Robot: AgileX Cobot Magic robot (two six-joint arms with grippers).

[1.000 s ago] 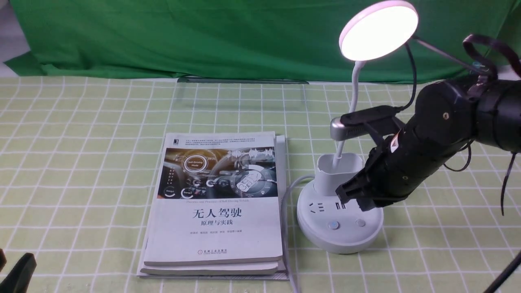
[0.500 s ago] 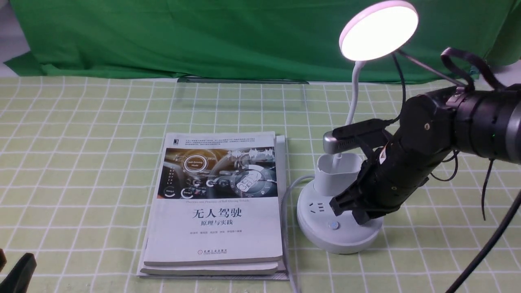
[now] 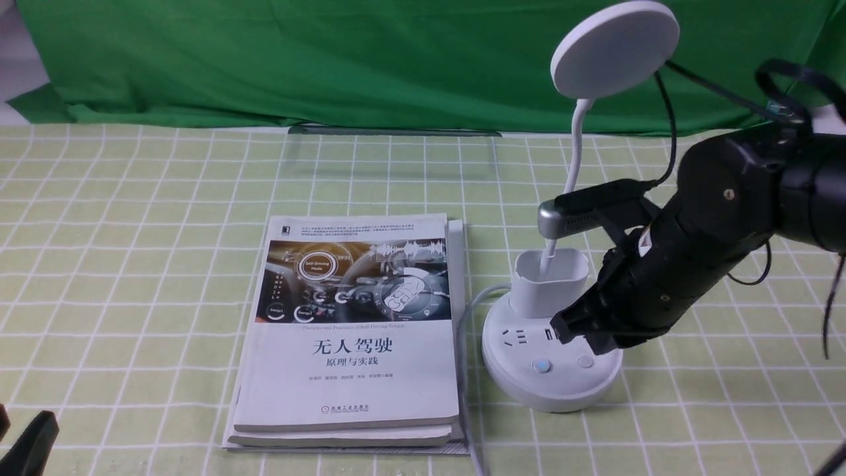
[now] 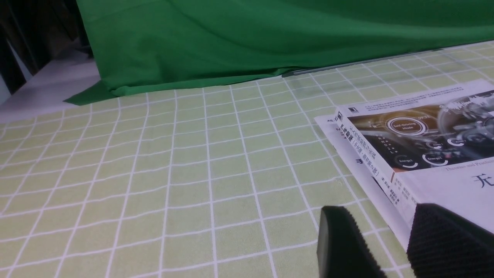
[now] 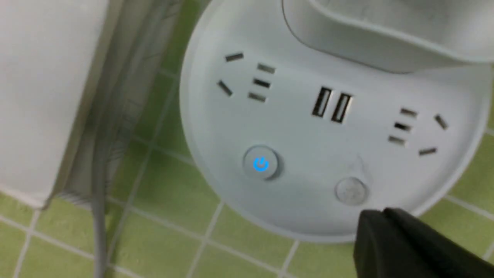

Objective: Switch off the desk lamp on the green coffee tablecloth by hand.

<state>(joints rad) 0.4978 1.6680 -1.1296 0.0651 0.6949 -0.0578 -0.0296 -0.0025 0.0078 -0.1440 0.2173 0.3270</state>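
Note:
The white desk lamp stands on the green coffee tablecloth [image 3: 132,264], right of centre. Its disc head [image 3: 615,47] is dark, with no glow. Its round base [image 3: 522,383] carries a blue-lit power button [image 3: 542,365] and a plain round button [image 3: 585,361]. My right gripper [image 3: 578,334] is shut and empty, and hovers just above the base behind the plain button. In the right wrist view its tip [image 5: 380,220] sits at the base's rim, next to the plain button [image 5: 350,190]; the blue button [image 5: 261,163] glows. My left gripper [image 4: 380,210] is open and empty, at the front left corner.
A stack of books [image 3: 350,324] lies left of the lamp and also shows in the left wrist view [image 4: 424,131]. The lamp's white cord [image 3: 462,330] runs between the books and the base. A dark green backdrop [image 3: 330,59] hangs behind. My left gripper [image 3: 30,443] shows at the front left corner.
The lamp head was lit and is now dark. My right gripper dipped down onto the base over the plain button, then lifted back up and to the right.

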